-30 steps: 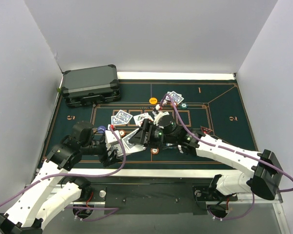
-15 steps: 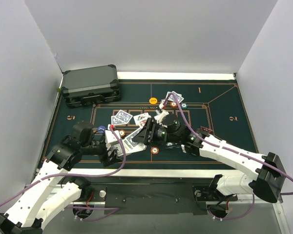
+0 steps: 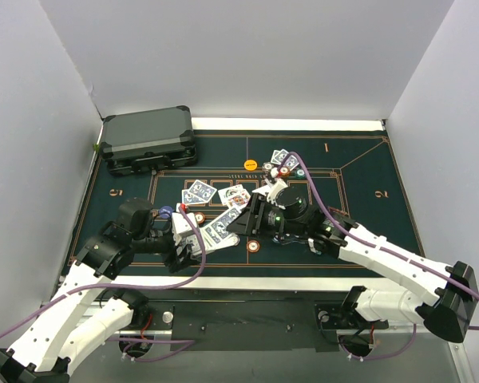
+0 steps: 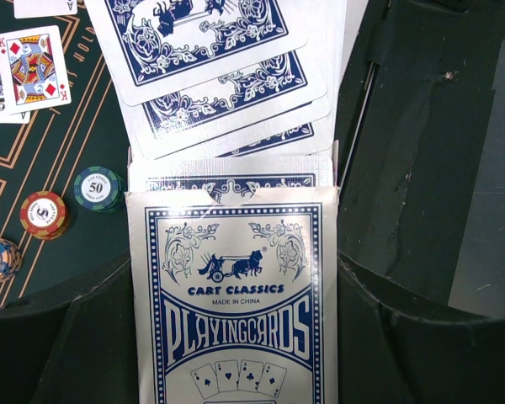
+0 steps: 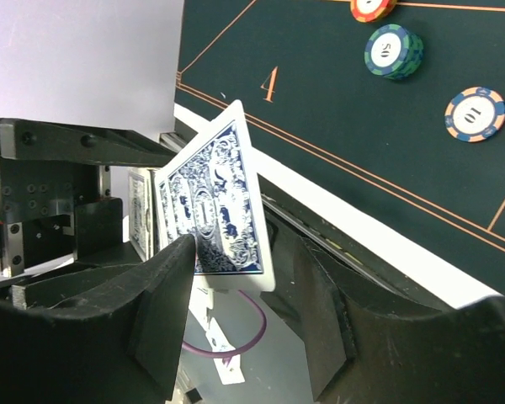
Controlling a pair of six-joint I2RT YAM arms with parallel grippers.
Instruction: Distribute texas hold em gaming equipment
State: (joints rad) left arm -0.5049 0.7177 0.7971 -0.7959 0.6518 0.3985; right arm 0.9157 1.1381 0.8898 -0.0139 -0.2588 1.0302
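R gripper (image 5: 236, 273) backed right off card box (image 4: 236, 311) — jaws narrower.

The case (image 3: 148, 140) blocks the far-left corner. Scattered cards (image 3: 199, 192) and chips (image 3: 251, 164) crowd the middle, while the right side of the mat (image 3: 367, 199) lies open.

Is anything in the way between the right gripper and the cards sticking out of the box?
Nothing visible does. The fanned cards sticking out of the card box sit just beyond the fingertips of the right gripper.
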